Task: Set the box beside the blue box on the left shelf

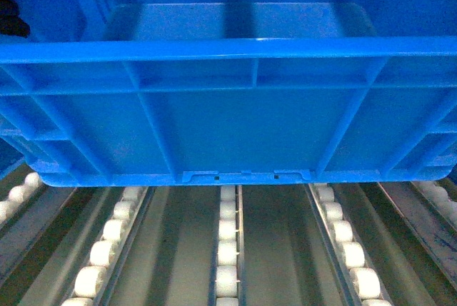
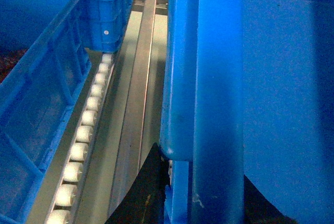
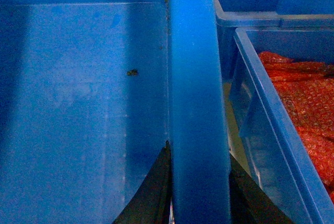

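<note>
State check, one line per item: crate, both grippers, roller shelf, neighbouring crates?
box: held up off the rollers by its side rims, inside empty.
left gripper: shut on the box's left rim.
right gripper: shut on the box's right rim.
left shelf: roller lanes bare below the box.
crate to the right: holds red material.
crates to the left: resting on the rollers.

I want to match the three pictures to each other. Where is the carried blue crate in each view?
Head: the blue crate fills the upper part, its ribbed wall above the roller rails.
Left wrist: its rim runs down the middle-right, with the left gripper clamped on it.
Right wrist: its rim runs down the centre, held by the right gripper.
Shared landmark: the crate's thick rim.
</note>
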Available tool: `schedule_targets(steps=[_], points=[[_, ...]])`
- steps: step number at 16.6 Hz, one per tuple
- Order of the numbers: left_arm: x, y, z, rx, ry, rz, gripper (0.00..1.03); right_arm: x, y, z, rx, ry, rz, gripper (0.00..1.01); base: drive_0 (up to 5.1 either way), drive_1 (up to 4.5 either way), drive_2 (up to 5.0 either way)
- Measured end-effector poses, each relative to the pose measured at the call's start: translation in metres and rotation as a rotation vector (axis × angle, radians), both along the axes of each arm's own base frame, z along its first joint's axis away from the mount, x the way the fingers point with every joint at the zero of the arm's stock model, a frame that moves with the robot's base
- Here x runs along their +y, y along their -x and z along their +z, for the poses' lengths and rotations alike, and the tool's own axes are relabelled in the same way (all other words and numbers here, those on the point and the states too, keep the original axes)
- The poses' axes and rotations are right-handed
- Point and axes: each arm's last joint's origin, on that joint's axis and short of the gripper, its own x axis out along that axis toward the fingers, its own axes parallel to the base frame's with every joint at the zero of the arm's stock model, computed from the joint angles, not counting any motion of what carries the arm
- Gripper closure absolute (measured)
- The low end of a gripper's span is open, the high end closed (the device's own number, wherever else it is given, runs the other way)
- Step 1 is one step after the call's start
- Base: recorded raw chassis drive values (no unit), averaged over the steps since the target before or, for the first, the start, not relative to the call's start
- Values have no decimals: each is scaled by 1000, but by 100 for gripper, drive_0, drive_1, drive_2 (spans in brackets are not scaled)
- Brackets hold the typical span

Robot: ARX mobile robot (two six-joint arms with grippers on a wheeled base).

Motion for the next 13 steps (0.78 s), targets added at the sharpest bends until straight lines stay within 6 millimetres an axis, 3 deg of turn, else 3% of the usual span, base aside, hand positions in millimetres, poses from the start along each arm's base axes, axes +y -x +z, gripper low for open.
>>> schedule_targets(steps=[13], points=[[0, 0, 0, 1, 0, 0, 86, 0, 0, 0, 0, 0, 0, 82, 0, 0, 0]])
